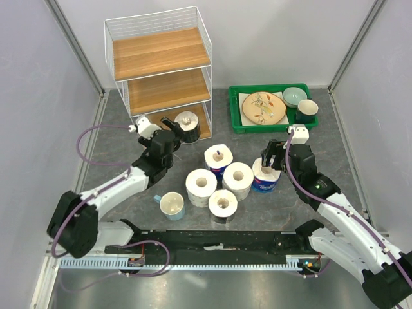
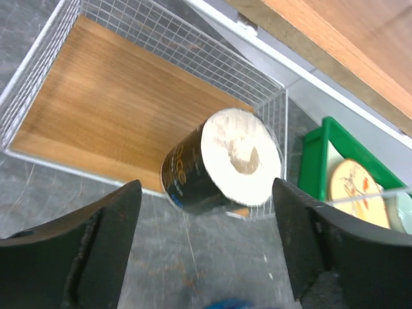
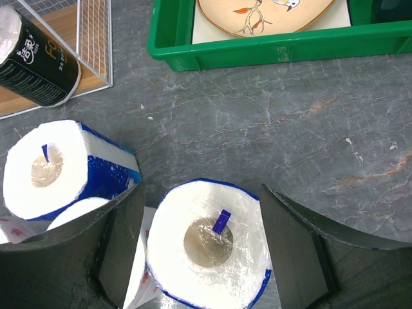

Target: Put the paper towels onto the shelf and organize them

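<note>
The shelf (image 1: 161, 55) of white wire and wooden boards stands at the back left. A dark-wrapped roll (image 1: 187, 125) stands upright at the front right corner of the bottom board (image 2: 109, 109), also in the left wrist view (image 2: 219, 167). My left gripper (image 1: 168, 132) is open and empty just in front of it (image 2: 206, 257). My right gripper (image 1: 273, 159) is open, its fingers (image 3: 116, 244) on either side of an upright blue-wrapped roll (image 3: 209, 251), seen from above (image 1: 266, 176). A second blue-wrapped roll (image 1: 217, 159), two large white rolls (image 1: 237, 180) (image 1: 201, 187) and a smaller roll (image 1: 223, 205) stand clustered mid-table.
A green tray (image 1: 237, 122) holding a plate, a bowl and a cup sits at the back right, close behind the right gripper. A pale cup with a blue handle (image 1: 172, 205) stands left of the rolls. Grey walls close in both sides.
</note>
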You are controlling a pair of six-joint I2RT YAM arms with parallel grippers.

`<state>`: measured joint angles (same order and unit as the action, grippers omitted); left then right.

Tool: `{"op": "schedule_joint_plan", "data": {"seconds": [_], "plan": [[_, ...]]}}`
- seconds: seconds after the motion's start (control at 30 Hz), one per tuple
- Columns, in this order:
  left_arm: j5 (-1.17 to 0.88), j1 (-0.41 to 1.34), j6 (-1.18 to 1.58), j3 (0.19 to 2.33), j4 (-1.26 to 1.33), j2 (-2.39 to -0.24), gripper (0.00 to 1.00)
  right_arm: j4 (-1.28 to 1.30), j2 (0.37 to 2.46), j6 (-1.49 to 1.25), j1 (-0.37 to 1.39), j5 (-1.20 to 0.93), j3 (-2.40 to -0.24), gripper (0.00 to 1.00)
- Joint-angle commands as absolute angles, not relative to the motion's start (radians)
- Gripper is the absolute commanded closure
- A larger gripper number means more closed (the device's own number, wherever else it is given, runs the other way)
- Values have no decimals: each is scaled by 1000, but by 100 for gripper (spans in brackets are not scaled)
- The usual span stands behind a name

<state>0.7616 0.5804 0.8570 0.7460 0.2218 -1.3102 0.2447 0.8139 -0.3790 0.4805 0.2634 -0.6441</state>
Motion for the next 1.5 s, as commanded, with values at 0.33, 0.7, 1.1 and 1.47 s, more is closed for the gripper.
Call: {"op": "schedule_joint_plan", "data": {"seconds": [0.33, 0.7, 1.1, 1.47], "plan": [[152, 700, 646, 618, 6, -726, 3, 328, 744, -520, 480, 469, -732, 17], [379, 1251, 783, 926, -491, -941, 3, 373, 715, -564, 479, 475, -735, 16], [640, 1499, 1259, 1005, -913, -1088, 1, 403, 666, -592, 479, 486, -736, 15], [715, 1499, 1393, 905, -875, -1112, 1, 410, 663, -592, 479, 492, -735, 15]]}}
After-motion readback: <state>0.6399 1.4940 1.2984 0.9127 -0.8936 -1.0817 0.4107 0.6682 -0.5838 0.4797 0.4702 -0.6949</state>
